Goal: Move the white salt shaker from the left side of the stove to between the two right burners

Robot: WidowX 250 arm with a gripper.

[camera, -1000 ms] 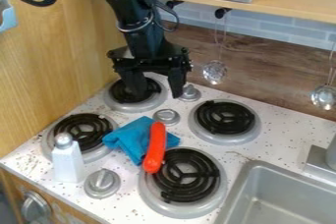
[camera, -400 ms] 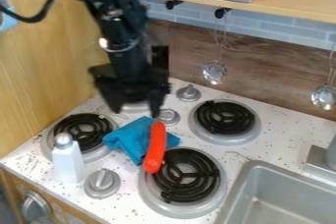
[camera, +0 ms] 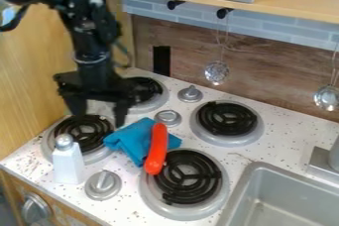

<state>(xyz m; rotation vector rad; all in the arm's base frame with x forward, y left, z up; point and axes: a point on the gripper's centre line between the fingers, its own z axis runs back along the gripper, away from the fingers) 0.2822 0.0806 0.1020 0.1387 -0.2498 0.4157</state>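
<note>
The gripper [camera: 98,117] hung, jaws wide, over a burner [camera: 86,136], behind the upright white bottle [camera: 68,166]. Nearby lay the blue cloth [camera: 133,138], the red sausage [camera: 157,149] against it, beside another burner [camera: 189,176].

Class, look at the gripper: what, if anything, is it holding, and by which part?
Nothing is held: the gripper has its fingers apart, with nothing between them, near the burner behind the white bottle.
</note>
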